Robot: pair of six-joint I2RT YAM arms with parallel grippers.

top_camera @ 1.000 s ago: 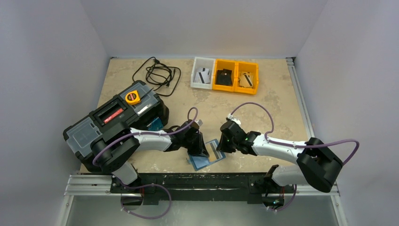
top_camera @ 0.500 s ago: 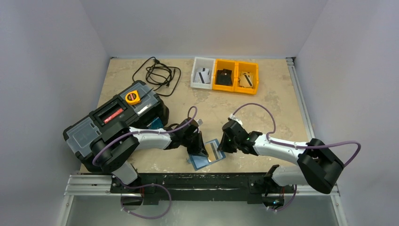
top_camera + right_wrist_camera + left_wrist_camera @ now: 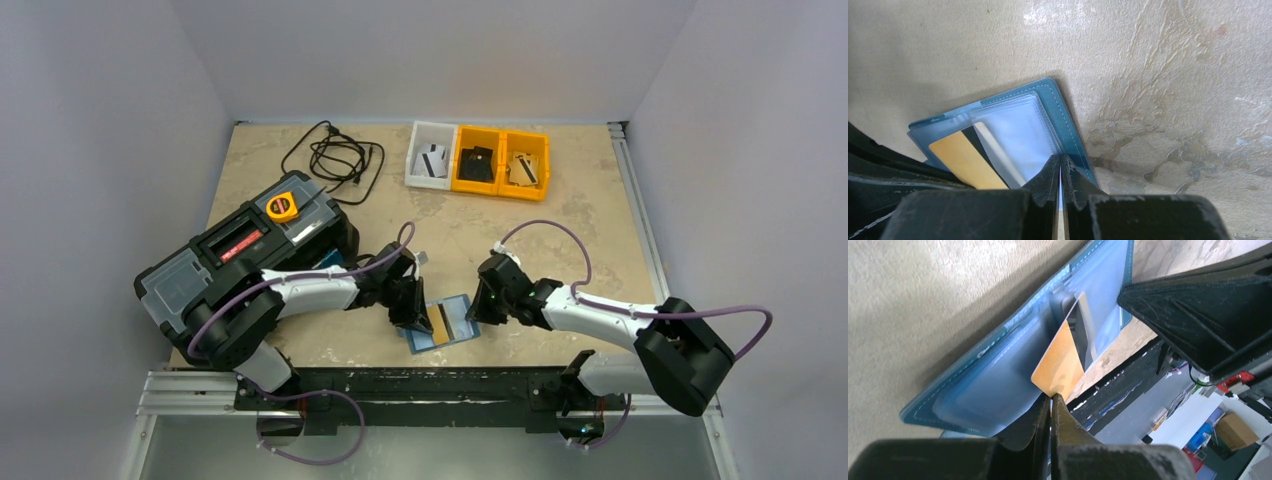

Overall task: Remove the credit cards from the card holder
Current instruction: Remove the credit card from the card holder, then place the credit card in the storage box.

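Note:
The card holder lies open near the table's front edge, teal outside and pale blue with clear pockets inside. A tan credit card with a black stripe sticks partway out of one pocket, and it also shows in the top view and the right wrist view. My left gripper is shut on that card's lower corner. My right gripper is shut, with its tips pressed on the holder's right panel next to the stitched edge. From above, the two grippers flank the holder.
A large black toolbox with a yellow tape measure stands at the left, just behind my left arm. A coiled black cable lies at the back. A white bin and two yellow bins hold cards. The metal rail runs just in front of the holder.
My left gripper has shut on the tan card and drawn it leftward out of its pocket, so the tan face now shows. My right gripper has stayed pressed on the holder.

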